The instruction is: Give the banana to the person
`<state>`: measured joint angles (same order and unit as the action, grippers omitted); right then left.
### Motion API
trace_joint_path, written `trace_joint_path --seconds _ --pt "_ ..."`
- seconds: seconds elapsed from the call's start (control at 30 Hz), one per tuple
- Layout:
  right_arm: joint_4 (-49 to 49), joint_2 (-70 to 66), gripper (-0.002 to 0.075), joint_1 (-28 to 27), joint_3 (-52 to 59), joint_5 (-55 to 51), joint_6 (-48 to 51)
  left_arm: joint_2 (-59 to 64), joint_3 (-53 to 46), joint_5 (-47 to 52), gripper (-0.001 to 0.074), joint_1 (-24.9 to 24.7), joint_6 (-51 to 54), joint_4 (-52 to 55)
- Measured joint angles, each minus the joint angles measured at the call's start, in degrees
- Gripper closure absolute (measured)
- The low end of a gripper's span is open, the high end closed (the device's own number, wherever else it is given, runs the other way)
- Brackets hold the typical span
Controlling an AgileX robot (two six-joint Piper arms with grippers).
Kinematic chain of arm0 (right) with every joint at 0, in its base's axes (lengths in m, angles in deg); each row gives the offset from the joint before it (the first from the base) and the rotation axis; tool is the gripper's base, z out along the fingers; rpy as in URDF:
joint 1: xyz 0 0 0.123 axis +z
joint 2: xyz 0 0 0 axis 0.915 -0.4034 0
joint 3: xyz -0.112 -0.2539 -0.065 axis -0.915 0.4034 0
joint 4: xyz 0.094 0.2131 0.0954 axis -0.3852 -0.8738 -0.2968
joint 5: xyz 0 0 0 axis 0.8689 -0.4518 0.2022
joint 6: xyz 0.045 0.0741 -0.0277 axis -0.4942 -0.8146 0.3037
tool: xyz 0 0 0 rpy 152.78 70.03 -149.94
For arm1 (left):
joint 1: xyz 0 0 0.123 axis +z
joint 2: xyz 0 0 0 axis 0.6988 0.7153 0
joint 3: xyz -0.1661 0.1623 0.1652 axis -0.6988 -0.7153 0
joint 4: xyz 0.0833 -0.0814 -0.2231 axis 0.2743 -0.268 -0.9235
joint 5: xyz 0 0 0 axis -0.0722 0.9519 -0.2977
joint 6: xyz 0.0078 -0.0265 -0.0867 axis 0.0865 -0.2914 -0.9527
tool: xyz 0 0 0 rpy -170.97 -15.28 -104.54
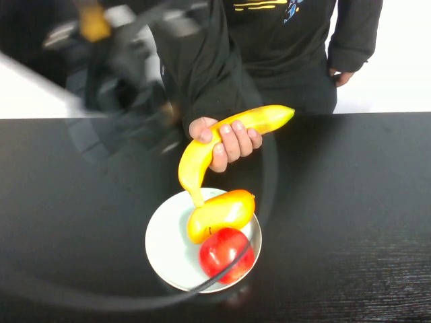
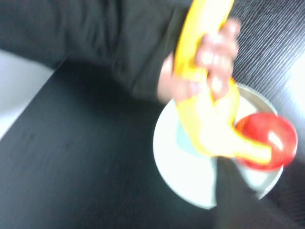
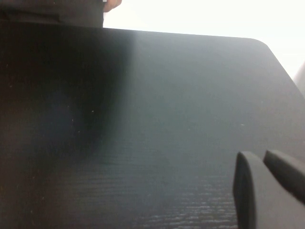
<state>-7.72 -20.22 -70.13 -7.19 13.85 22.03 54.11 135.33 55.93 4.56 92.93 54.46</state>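
Observation:
The person stands behind the black table and grips the banana in a bare hand above the white plate. The banana also shows in the left wrist view, held by the hand. My left gripper is a motion-blurred dark mass at the back left, just left of the hand and apart from the banana. In its own view it shows only as a dark streak. My right gripper is shut and empty, low over bare table; it is out of the high view.
The plate holds a stubby yellow-orange fruit and a red apple. A blurred dark cable loops over the plate and the table's front. The table's back edge runs in front of the person.

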Motion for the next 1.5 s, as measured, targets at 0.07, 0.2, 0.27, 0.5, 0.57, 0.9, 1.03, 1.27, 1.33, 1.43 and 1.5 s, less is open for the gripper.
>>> trace_joint_path --seconds 0.07,0.2,0.27,0.5,0.57,0.9,1.03,1.27,1.33,1.43,1.5 --pt "0.00 0.00 0.0736 0.00 0.00 0.00 0.00 -6.05 -6.47 -1.77 0.0636 1.09 -0.99 0.10" --pt "0.00 0.00 0.0736 0.00 0.00 0.00 0.00 -16.16 -16.97 -5.55 0.0713 2.39 -2.01 0.26" --pt "0.00 0.00 0.0736 0.00 0.00 0.00 0.00 -20.80 -21.88 -7.84 0.0725 2.58 -3.19 0.26" --pt "0.00 0.00 0.0736 0.00 0.00 0.00 0.00 -31.99 -33.44 -15.38 0.0733 2.58 -11.73 -0.76" --pt "0.00 0.00 0.0736 0.00 0.00 0.00 0.00 -33.88 -35.87 -17.33 0.0733 2.58 -14.09 -1.23" --pt "0.00 0.00 0.0736 0.00 0.00 0.00 0.00 -34.80 -37.90 -18.09 0.0733 2.58 -15.73 -1.70" --pt "0.00 0.00 0.0736 0.00 0.00 0.00 0.00 -35.59 -41.61 -28.02 0.0734 2.58 -14.97 -1.70" --pt "0.00 0.00 0.0736 0.00 0.00 0.00 0.00 -44.49 -57.29 -59.35 0.0734 3.89 -14.73 0.31" --pt "0.00 0.00 0.0736 0.00 0.00 0.00 0.00 -48.16 -63.48 -67.75 0.0734 6.05 -14.73 0.66" --pt "0.00 0.00 0.0736 0.00 0.00 0.00 0.00 -54.85 -71.43 -78.13 0.0734 11.22 -14.73 0.89" --pt "0.00 0.00 0.0736 0.00 0.00 0.00 0.00 -59.86 -76.07 -81.39 0.0734 15.62 -14.73 0.66"
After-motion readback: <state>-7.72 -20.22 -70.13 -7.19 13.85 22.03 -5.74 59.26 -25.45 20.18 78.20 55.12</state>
